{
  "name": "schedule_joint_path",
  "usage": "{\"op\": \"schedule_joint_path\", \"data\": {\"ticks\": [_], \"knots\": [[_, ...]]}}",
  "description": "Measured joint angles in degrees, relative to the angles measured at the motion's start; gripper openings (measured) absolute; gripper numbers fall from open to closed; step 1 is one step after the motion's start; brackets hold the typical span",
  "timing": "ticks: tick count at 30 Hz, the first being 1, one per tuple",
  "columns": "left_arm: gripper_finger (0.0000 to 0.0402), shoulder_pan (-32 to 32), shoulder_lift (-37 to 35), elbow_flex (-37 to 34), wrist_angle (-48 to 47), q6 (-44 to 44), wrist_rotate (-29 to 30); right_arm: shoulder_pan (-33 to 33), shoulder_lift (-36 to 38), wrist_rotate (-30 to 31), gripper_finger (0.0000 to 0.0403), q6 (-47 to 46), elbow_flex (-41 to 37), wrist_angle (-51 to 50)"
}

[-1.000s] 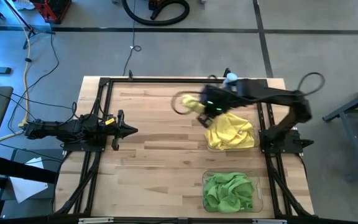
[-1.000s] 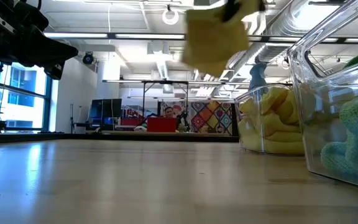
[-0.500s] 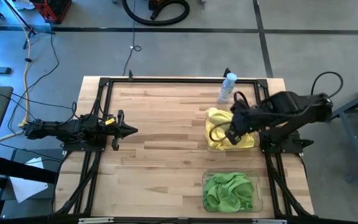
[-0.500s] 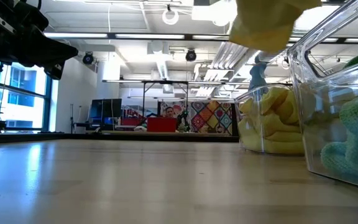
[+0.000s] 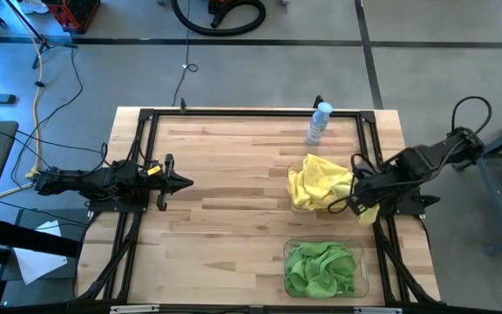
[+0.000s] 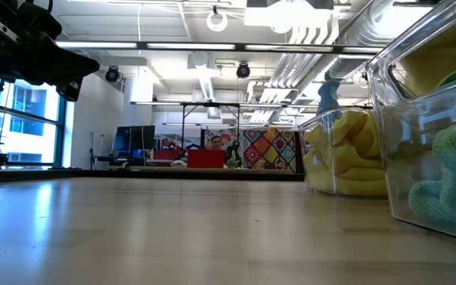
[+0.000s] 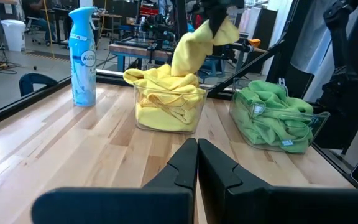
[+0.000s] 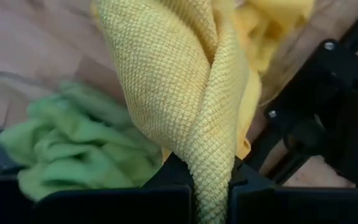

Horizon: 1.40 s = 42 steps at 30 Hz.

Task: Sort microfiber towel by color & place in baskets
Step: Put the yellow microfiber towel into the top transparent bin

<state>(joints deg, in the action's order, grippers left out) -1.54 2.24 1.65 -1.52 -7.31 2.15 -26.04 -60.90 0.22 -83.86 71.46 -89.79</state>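
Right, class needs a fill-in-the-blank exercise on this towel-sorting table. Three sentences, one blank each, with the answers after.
1. The right gripper is shut on a ____ towel.
2. The bin nearest the table's front edge holds ____ towels.
3. The spray bottle has a ____ cap.
4. The left gripper, waiting at the table's left side, holds ____.

Missing words: yellow; green; blue; nothing

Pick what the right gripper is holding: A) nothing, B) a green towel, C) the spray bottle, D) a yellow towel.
D: the right gripper is shut on a yellow towel, which the left wrist view shows hanging over the bin of yellow towels.
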Motion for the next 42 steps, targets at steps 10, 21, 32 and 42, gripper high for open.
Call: {"op": "schedule_joint_path", "data": {"ticks": [10, 21, 32, 42], "knots": [[0.0001, 0.0, 0.0, 0.0, 0.0, 0.0, 0.0, 6.4, 8.1, 9.3, 0.0005, 4.4, -17.4, 13.4], [0.0001, 0.0, 0.0, 0.0, 0.0, 0.0, 0.0, 12.3, 5.1, 14.6, 0.0007, 7.3, -34.5, 29.0], [0.0001, 0.0, 0.0, 0.0, 0.0, 0.0, 0.0, 14.6, 2.1, 14.4, 0.0035, 5.2, -40.1, 36.7], [0.0001, 0.0, 0.0, 0.0, 0.0, 0.0, 0.0, 14.6, 2.2, 13.6, 0.0116, 5.9, -31.1, 29.3]]}}
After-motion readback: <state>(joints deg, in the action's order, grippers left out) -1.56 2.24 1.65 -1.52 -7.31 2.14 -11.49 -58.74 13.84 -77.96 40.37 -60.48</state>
